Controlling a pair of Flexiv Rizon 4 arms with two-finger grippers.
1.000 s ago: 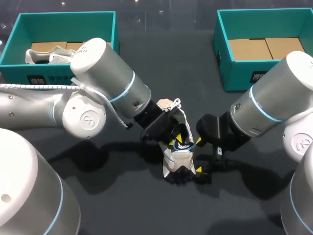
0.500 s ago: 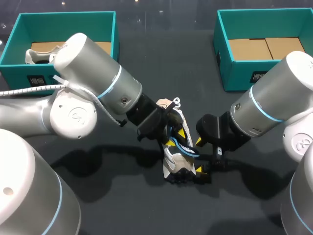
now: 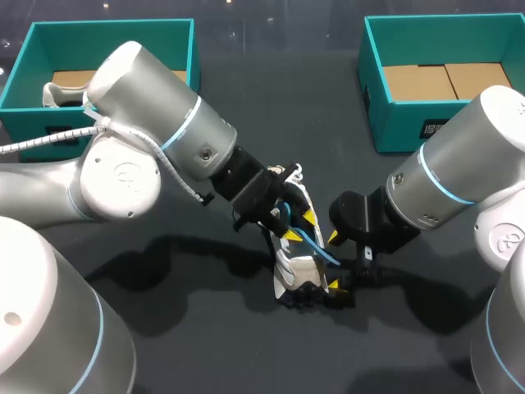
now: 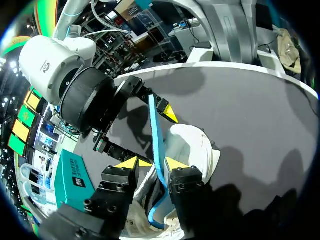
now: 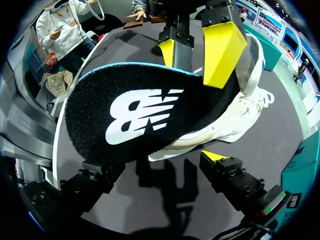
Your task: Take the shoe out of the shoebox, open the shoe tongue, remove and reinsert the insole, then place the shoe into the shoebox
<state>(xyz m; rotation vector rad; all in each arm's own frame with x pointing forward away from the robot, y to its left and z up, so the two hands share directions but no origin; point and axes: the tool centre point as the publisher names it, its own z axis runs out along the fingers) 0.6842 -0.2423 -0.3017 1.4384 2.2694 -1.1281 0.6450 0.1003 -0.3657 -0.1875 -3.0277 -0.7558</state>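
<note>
Left gripper [image 3: 299, 226] is pinching the blue-edged insole [image 3: 318, 249], holding it partly out of the white shoe [image 3: 292, 269] lying mid-frame on the dark table [image 3: 197, 328]. Right gripper [image 3: 334, 263] is sitting just right of the shoe, open and holding nothing.

Hidden / cut off: shoes, L shoebox.

Head view: L arm [image 3: 156, 156] covers much of the L shoebox [image 3: 107, 45] and all but one end of the 2nd shoe [image 3: 59, 94] inside. L gripper [image 3: 300, 226] hides the upper part of the shoe [image 3: 291, 271] on the worktop [image 3: 246, 98]. The dark bit at its lower end, by the R gripper [image 3: 335, 261], is too dim to make out. R wrist view: insole [image 5: 145, 115] blocks most of the shoe. L wrist view: insole's lower end is lost behind the L gripper. L gripper's jaws pinch the insole; R gripper's jaws are open and pinch nothing.
</note>
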